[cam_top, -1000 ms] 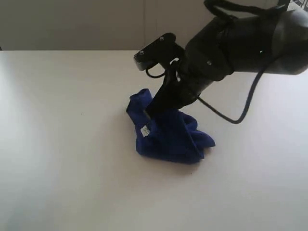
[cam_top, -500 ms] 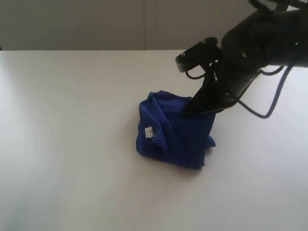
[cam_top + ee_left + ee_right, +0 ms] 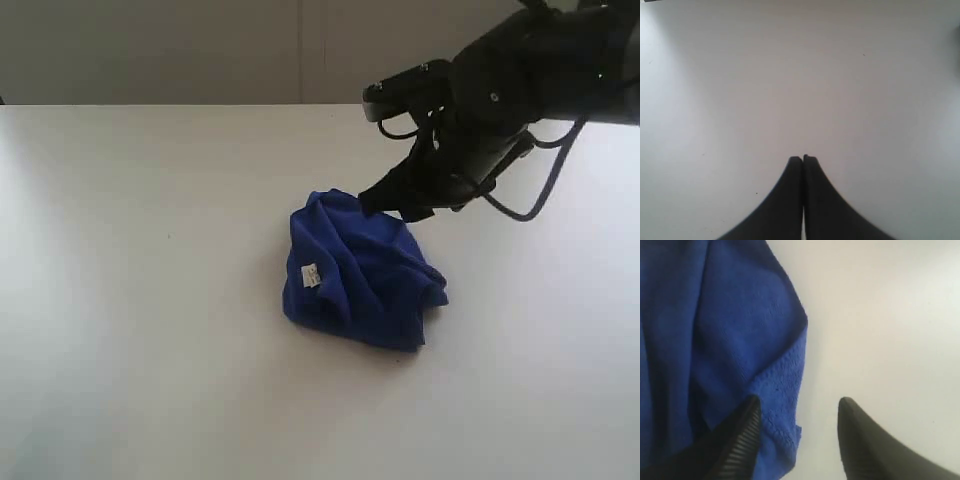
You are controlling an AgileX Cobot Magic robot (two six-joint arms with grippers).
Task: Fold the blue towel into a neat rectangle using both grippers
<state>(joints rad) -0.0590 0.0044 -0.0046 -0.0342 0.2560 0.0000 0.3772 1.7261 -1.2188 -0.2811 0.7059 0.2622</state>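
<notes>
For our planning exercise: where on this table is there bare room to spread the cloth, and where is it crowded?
Bare table runs from the blue towel to the exterior view's left edge, and along the near edge in front. Crowded: the towel's far right side, where the open right gripper hangs over it.

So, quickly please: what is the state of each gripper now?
Left gripper: closed, holding nothing.
Right gripper: open, holding nothing; the edge of the blue towel lies between its fingers.
</notes>
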